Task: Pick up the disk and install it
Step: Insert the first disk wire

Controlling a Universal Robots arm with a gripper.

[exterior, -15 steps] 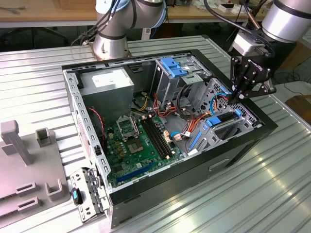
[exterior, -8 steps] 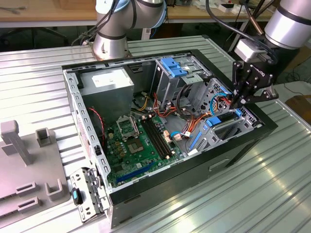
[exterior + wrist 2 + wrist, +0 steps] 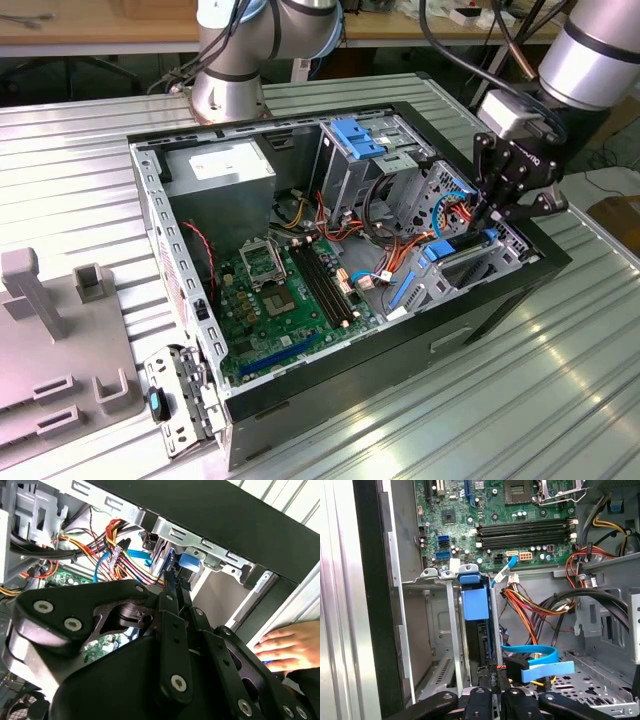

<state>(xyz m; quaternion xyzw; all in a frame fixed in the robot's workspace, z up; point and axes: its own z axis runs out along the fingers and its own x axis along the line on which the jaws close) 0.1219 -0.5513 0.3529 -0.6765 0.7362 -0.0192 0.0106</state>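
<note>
While lowered into the open black computer case (image 3: 400, 345), clamps black gripper (image 3: 497, 222) jaws together on the flat dark grey disk in its bright blue plastic carrier frame (image 3: 474, 605), upright between the jaws in the grey metal drive cage (image 3: 440, 630); beyond, a person's hand (image 3: 282, 647) beside the case.

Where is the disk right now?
The disk stands on edge in a grey metal bay inside the computer case, at the exterior view's right, with the end effector right at it and coloured cables beside it.
</note>
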